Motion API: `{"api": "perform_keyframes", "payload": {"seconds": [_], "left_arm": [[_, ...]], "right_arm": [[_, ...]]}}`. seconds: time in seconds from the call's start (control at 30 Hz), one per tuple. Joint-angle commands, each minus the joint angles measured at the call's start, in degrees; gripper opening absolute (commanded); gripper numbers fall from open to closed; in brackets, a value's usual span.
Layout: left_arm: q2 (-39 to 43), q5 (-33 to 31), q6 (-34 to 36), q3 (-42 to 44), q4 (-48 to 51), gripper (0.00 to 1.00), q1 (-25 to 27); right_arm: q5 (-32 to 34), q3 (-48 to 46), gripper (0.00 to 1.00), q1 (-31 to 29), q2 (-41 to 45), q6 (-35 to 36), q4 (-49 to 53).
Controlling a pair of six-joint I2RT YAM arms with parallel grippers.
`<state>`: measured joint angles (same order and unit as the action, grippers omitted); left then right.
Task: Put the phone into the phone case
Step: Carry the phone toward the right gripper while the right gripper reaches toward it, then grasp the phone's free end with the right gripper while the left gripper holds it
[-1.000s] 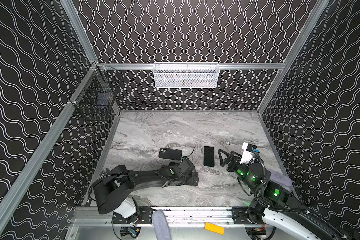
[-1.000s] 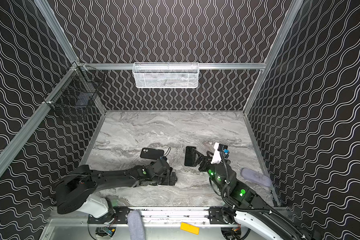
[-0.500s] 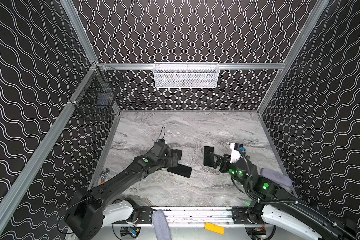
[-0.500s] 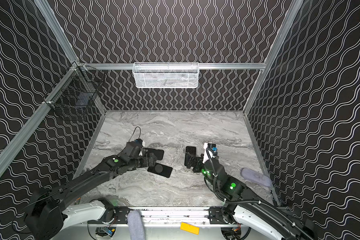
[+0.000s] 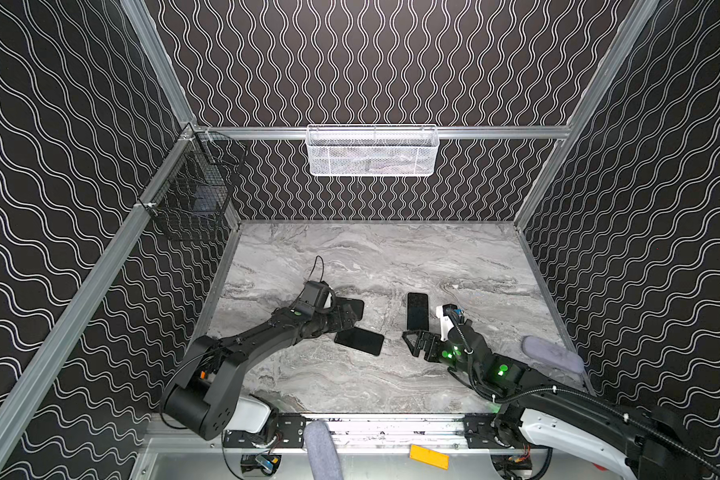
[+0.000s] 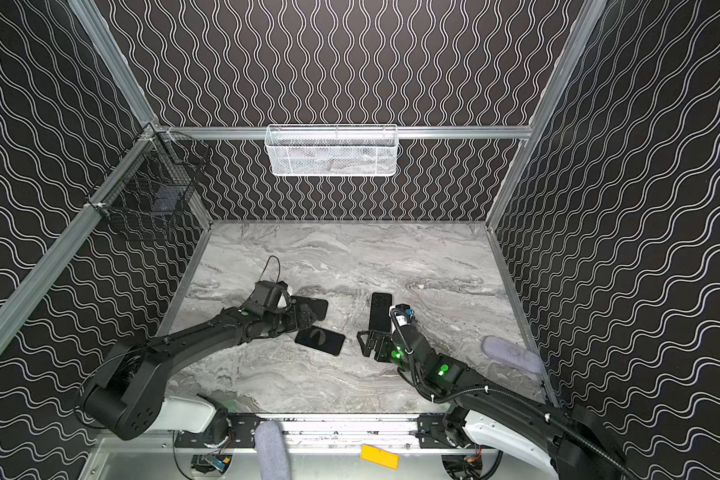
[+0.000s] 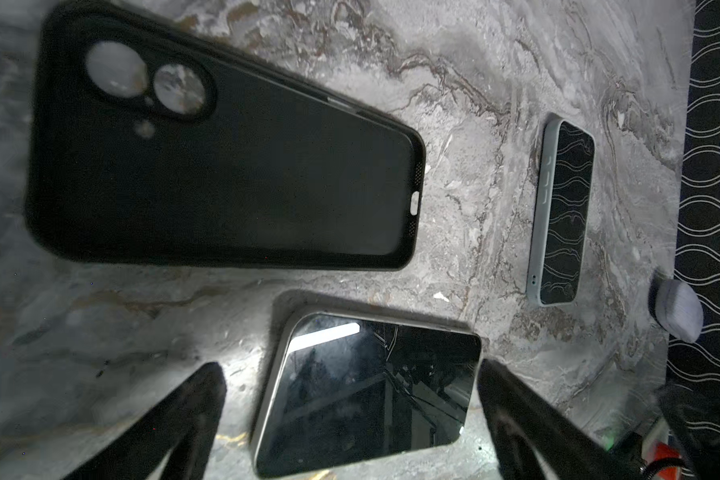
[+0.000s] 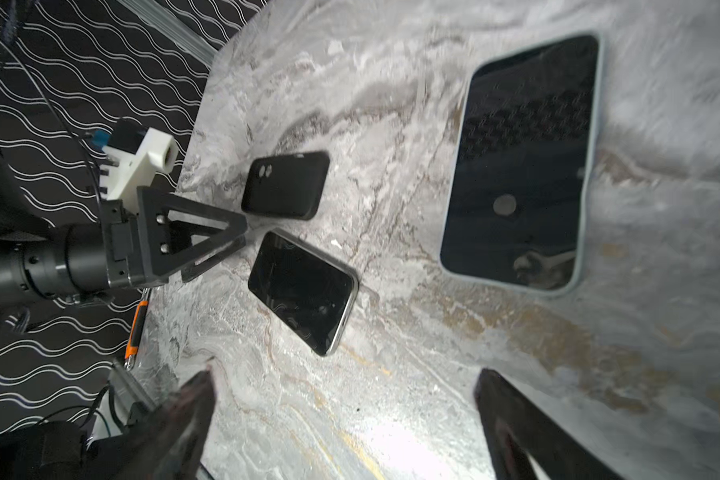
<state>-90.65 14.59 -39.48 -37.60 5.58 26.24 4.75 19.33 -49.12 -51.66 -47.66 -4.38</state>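
The black phone case (image 5: pixel 352 306) lies empty and hollow side up left of the table's middle; its camera holes show in the left wrist view (image 7: pixel 225 174). The phone (image 5: pixel 359 341), bare with a silver rim and screen up, lies at an angle just in front of the case. My left gripper (image 5: pixel 344 321) hovers open over both. In the left wrist view its fingers straddle the phone (image 7: pixel 371 395) without touching it. My right gripper (image 5: pixel 415 347) stands open and empty to the phone's right. In the right wrist view only bare marble lies between the fingers (image 8: pixel 491 382).
A second phone in a pale grey case (image 5: pixel 417 311) lies screen up just behind the right gripper. A lavender pad (image 5: pixel 551 359) rests near the right wall. A white mesh basket (image 5: pixel 373 151) hangs on the back wall and a black wire basket (image 5: pixel 192 199) on the left wall.
My left gripper has moved from the table's front up to the case, uncovering the phone. My right gripper has shifted left and toward the front, away from the grey-cased phone.
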Motion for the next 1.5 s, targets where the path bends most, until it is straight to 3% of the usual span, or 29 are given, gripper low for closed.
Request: {"api": "perform_keyframes", "payload": {"seconds": [0.0, 0.47, 0.83, 1.0, 1.2, 1.47], "left_arm": [[-0.66, 3.08, -1.65, 1.05, -4.16, 0.99, -0.13], [-1.75, 2.63, -4.95, 5.32, -6.20, 0.99, 4.92], [3.69, -1.26, -11.24, 8.13, -3.45, 0.99, 13.87], [5.09, -0.37, -13.94, 9.25, -5.17, 0.99, 16.71], [4.87, 0.83, -12.41, 9.29, -5.32, 0.99, 16.46], [4.69, 7.33, -12.28, 14.35, -13.25, 0.99, 10.75]], "right_arm": [[-3.58, -0.35, 0.99, -0.01, -2.34, -3.32, -6.88], [-7.12, 0.88, 1.00, 0.36, -12.22, -4.11, -12.83], [-9.74, -2.93, 0.99, 4.71, -11.20, -6.85, -14.42], [-11.63, -2.82, 0.99, 5.52, -7.75, -6.33, -9.76], [-16.89, -1.67, 1.00, 8.40, -5.45, -2.79, -4.01], [-31.34, 3.32, 0.99, 13.20, -15.70, 2.37, -2.85]]}}
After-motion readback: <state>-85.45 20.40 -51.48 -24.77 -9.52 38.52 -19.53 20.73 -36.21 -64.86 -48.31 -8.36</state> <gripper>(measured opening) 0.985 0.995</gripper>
